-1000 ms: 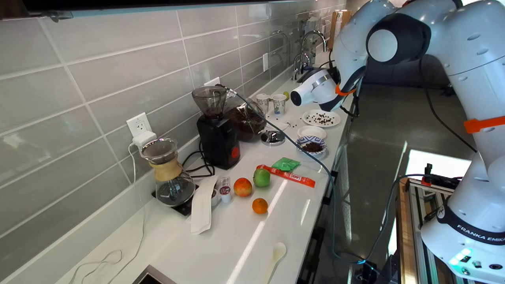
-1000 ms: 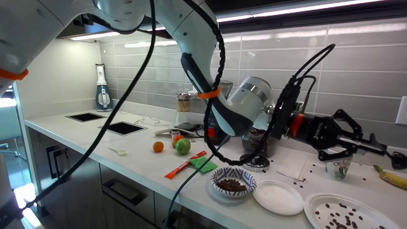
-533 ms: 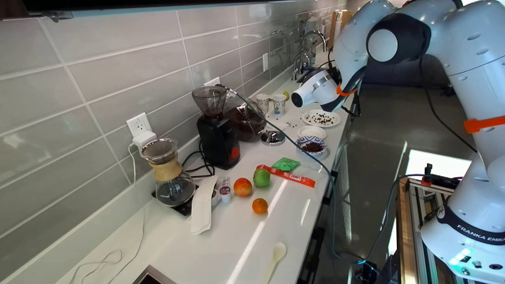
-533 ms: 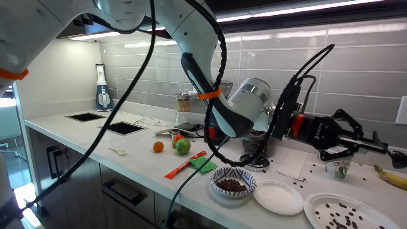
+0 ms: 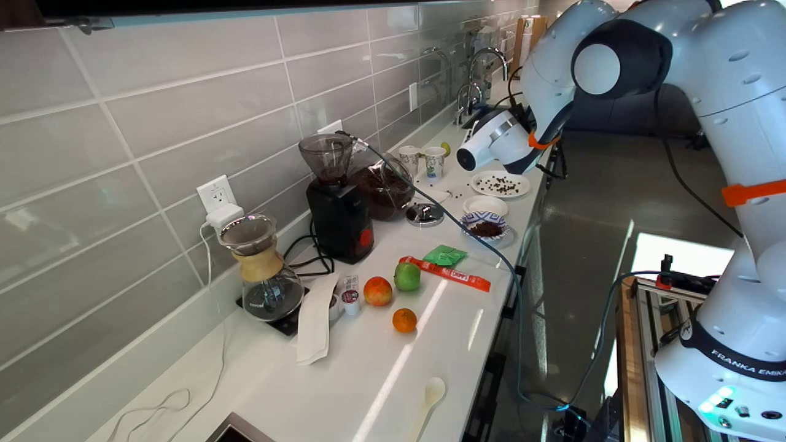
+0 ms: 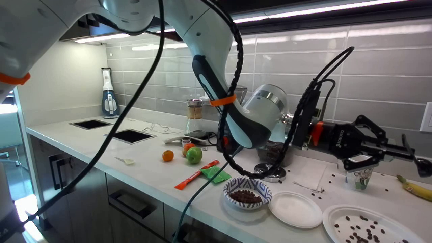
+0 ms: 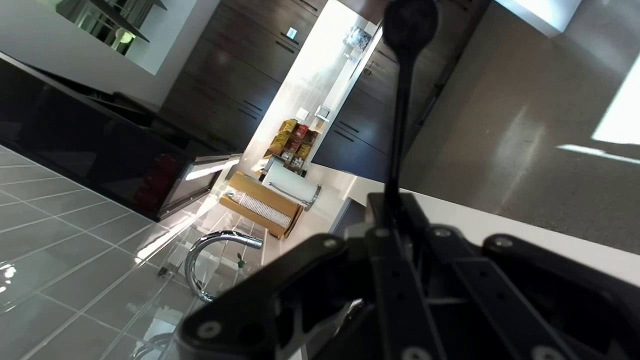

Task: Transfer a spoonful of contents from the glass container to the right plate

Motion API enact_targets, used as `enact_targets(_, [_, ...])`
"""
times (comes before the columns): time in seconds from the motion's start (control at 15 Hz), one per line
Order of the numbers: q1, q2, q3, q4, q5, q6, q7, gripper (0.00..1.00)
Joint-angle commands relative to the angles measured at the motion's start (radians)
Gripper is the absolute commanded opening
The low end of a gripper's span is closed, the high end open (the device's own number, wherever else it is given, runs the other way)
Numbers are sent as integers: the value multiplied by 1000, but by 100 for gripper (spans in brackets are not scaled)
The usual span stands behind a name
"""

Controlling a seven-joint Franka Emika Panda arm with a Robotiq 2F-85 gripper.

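Gripper [image 7: 396, 209] tight on a black spoon [image 7: 402, 100].

Beside bowl [image 6: 248, 183], way is being barred by cable [image 5: 519, 334], wallward by glass container [image 5: 379, 193]; above adjacent plate [image 6: 295, 209], room being left.

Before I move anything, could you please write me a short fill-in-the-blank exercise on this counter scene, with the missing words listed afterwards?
The long-handled spoon held by the gripper is coloured ____.
In both exterior views, the small plate sits between the patterned bowl and the larger ____.
The fruit nearest the pale spoon on the counter is the ____.
The flat packet beside the long red packet is coloured ____.
Missing words: black; plate; orange; green.
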Motion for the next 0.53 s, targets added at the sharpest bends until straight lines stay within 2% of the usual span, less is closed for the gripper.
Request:
enact_targets(0.0, [-38, -30, 56, -12, 34, -5, 7, 2])
enact_targets(0.13, [-65, -54, 99, 0, 145, 28, -19, 2])
enact_targets(0.47, [-76, -88, 150, 52, 420, 26, -82, 2])
